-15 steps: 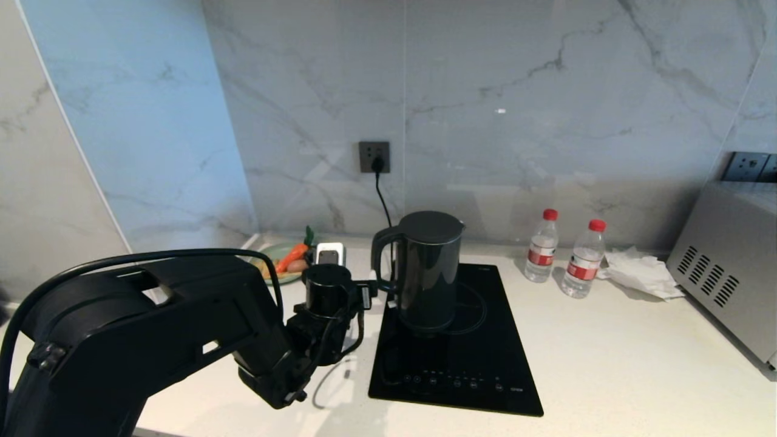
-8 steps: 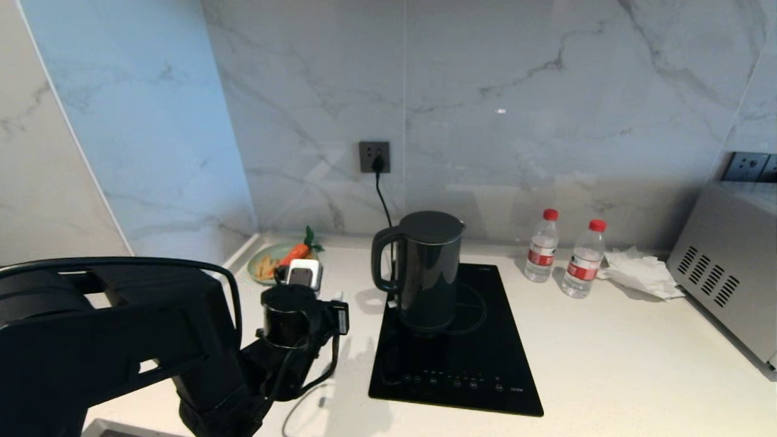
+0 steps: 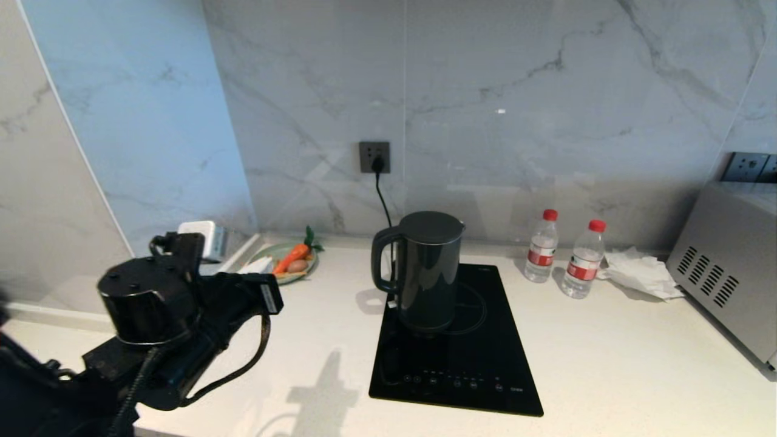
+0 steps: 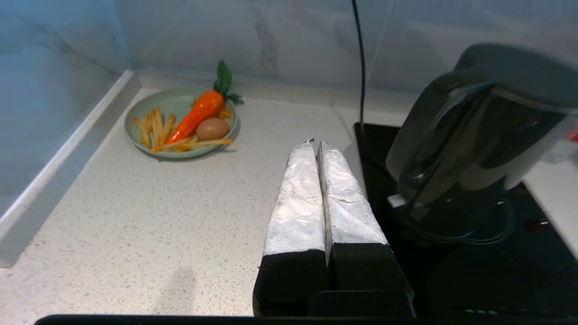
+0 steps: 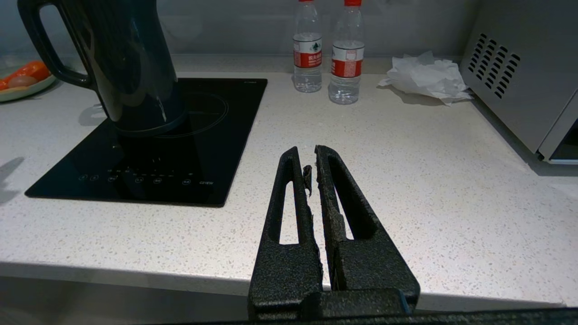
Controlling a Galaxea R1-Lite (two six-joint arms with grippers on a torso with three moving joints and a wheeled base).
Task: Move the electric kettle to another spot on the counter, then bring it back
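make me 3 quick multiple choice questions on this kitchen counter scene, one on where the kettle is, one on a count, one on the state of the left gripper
1. Where does the electric kettle stand?
A. on the black cooktop
B. on the green plate
C. beside the microwave

2. How many water bottles stand by the wall?
A. one
B. two
C. four

3. What state is the left gripper in?
A. shut on the kettle handle
B. wide open
C. shut, holding nothing

Answers:
1. A, its base rests on the cooktop's glass.
2. B, two red-capped bottles stand side by side.
3. C, the fingers press together over the counter, clear of the kettle.
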